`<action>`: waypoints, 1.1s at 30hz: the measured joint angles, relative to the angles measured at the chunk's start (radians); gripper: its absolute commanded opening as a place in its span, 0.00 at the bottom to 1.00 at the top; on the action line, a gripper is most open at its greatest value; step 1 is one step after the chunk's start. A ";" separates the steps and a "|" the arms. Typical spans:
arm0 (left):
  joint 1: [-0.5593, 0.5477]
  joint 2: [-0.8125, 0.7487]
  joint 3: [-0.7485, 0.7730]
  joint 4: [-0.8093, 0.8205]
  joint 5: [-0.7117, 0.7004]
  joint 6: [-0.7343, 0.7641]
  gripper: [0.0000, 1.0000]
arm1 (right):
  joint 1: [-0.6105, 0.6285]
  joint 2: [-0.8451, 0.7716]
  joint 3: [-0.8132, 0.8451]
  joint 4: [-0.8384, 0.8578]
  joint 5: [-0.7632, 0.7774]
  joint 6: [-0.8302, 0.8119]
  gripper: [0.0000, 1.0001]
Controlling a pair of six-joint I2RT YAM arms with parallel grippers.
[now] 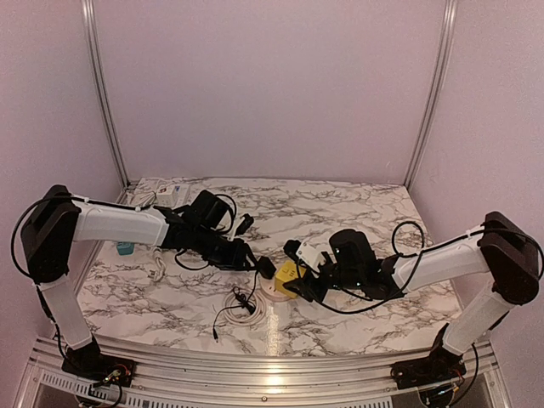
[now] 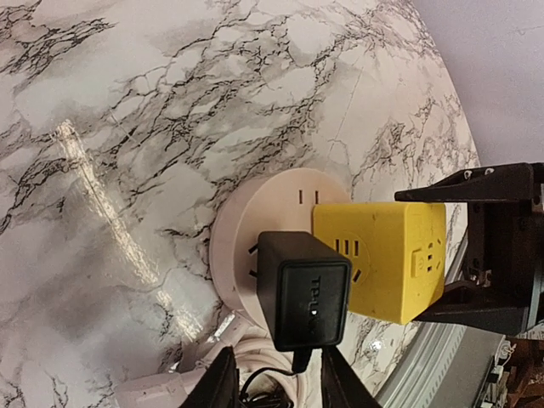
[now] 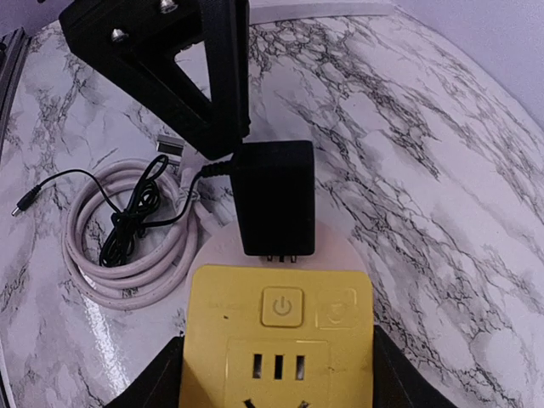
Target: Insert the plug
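Note:
The black plug adapter [image 2: 306,289] stands over the round white socket base [image 2: 246,212]. Its prongs [image 2: 252,252] meet the base's face and still show. My left gripper [image 2: 279,357] is part open at the adapter's near end, with the adapter's thin cable running between the fingers. From above, the left gripper [image 1: 257,262] is open by the adapter [image 1: 266,269] beside the yellow socket cube [image 1: 287,276]. My right gripper [image 3: 276,365] is shut on the yellow cube [image 3: 276,323], which sits on the base [image 3: 340,251]. The adapter [image 3: 274,200] stands just behind the cube.
A coiled white cord [image 3: 127,246] and a thin black cable [image 3: 127,225] lie left of the base. A white power strip [image 1: 166,197] lies at the back left, and a small teal object [image 1: 126,248] by the left arm. Metal rails edge the near side.

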 measured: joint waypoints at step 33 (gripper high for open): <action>0.013 0.008 0.015 0.061 -0.011 -0.016 0.19 | -0.003 0.017 0.016 -0.004 -0.043 -0.008 0.51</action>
